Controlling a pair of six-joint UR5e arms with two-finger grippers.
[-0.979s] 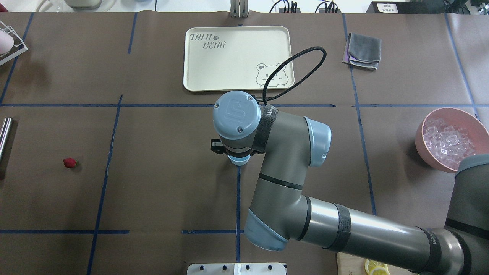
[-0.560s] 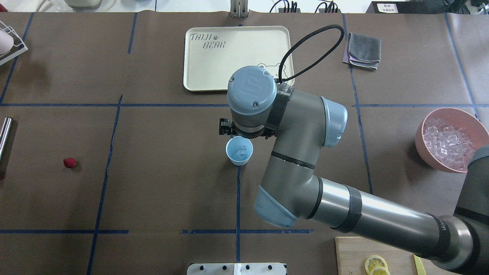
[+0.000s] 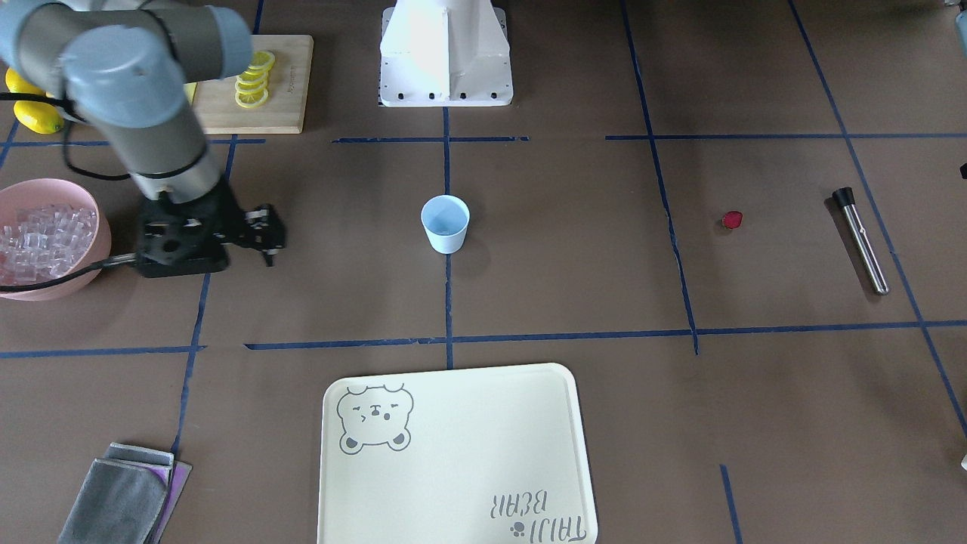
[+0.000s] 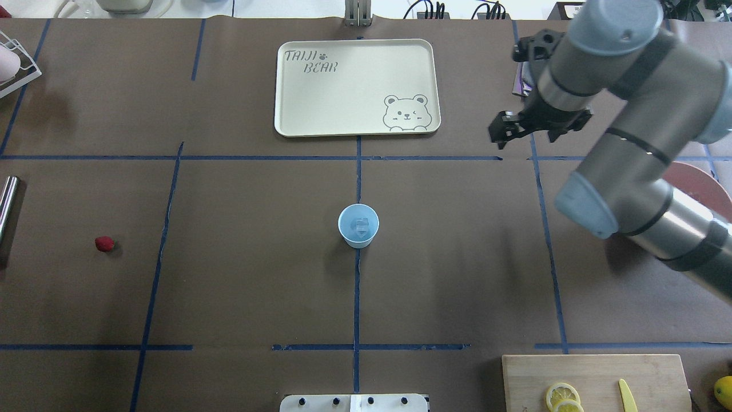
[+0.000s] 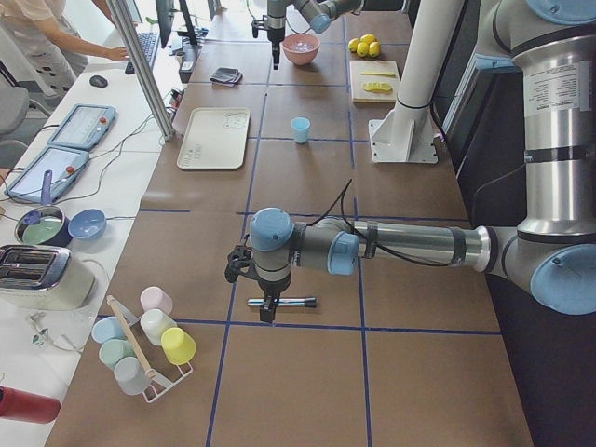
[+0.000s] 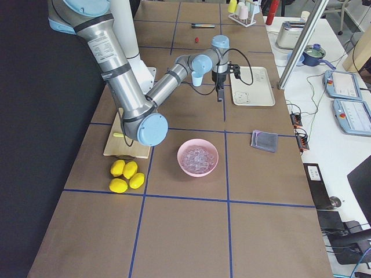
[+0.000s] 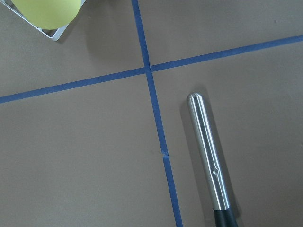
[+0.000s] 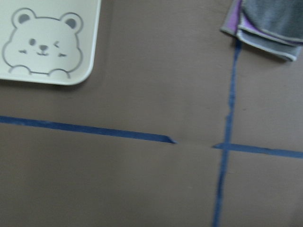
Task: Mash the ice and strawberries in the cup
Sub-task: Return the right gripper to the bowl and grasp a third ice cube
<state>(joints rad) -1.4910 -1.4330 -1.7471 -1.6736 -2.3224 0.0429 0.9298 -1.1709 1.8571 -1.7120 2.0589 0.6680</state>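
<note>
Right gripper (image 4: pixel 503 129) held off to one side, small pale-blue plastic cup (image 4: pixel 358 226) standing clear of it

It is wide open, and nothing shows in it; it hangs over the brown counter (image 4: pixel 257 274) between the cream bear-printed tray (image 4: pixel 343 97) and the large pink bowl (image 3: pixel 45 291) of clear ice cubes (image 3: pixel 41 234), likely for another pick; the cup stands upright at centre, well apart, one clear cube (image 4: pixel 361 224) inside; the small red strawberry (image 4: pixel 104 244) lies farther left; the left gripper (image 5: pixel 266 309), spread untellable, hovers just above the steel muddler (image 5: pixel 298 302), presumably to grasp it.
</note>
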